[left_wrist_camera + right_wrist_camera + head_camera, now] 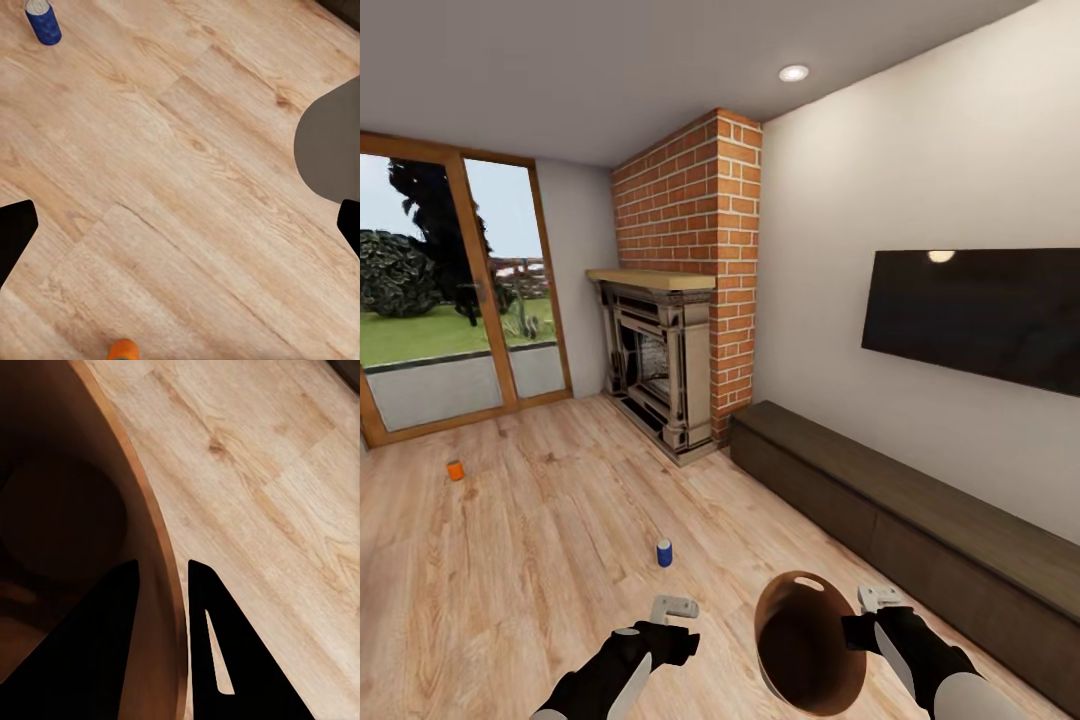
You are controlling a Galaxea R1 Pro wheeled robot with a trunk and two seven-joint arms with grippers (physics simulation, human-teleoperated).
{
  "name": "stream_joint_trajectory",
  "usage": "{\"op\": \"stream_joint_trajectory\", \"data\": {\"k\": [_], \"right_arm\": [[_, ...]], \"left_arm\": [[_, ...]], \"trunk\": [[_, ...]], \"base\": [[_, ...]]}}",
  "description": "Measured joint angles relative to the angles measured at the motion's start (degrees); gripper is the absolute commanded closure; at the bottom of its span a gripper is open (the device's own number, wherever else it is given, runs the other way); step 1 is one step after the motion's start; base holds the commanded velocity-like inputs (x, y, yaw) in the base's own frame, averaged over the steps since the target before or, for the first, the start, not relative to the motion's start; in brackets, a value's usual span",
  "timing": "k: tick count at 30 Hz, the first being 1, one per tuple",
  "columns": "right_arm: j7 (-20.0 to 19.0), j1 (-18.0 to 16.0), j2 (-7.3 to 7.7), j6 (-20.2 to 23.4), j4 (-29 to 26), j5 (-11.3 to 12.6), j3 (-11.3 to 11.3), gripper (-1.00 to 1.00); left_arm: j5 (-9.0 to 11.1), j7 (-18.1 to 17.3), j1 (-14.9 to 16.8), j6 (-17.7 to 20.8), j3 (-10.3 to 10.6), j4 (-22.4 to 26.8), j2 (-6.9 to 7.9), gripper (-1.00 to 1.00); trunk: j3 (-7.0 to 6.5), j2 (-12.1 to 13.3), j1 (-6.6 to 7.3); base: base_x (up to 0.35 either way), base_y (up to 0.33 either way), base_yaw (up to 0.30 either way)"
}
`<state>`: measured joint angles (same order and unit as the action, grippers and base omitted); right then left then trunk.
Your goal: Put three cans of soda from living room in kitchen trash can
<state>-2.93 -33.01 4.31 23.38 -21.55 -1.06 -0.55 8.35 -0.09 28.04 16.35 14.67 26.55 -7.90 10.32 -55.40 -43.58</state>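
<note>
A living room with a light wood plank floor [540, 520] is seen from the robot's head camera. Ahead stands a tall red-brick fireplace [685, 290] with a pale wooden mantel. To its left is a wide wood-framed glass door [455, 290] looking out on grass and trees. On the white wall to the right hangs a flat black television [975, 315], and below it a long, low dark-brown cabinet [905, 520] runs along the wall.

Two soda cans stand upright on the floor. A small orange can with a grey top [455, 470] is far off to the left, near the glass door. A small dark blue can with a grey top [664, 552] stands nearer, just ahead of the left arm and well apart from the orange one. The left wrist view also shows the blue can, and part of an orange can [123, 350] at the picture's edge.

The left gripper [673, 607] hovers low over bare floor, its two fingers spread wide with nothing between them.

The right gripper [881, 598] holds the round bucket-like bin with a coppery-brown inner wall [800, 650] by its rim, on the bin's right side. In the right wrist view one dark finger [97, 645] lies inside the wall and the other outside, pinching the thin rim between them. The bin tilts its mouth toward the camera, an oval handle hole showing near its far rim.
</note>
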Motion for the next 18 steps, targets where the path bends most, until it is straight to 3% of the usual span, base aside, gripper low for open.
{"op": "stream_joint_trajectory", "data": {"k": [18], "right_arm": [[0.0, 0.0, 0.0, 0.0, 0.0, 0.0, 0.0, 1.0]], "left_arm": [[0.0, 0.0, -0.2, 0.0, 0.0, 0.0, -0.01, -1.0]], "trunk": [[0.0, 0.0, 0.0]], "base": [[0.001, 0.0, 0.0]]}}
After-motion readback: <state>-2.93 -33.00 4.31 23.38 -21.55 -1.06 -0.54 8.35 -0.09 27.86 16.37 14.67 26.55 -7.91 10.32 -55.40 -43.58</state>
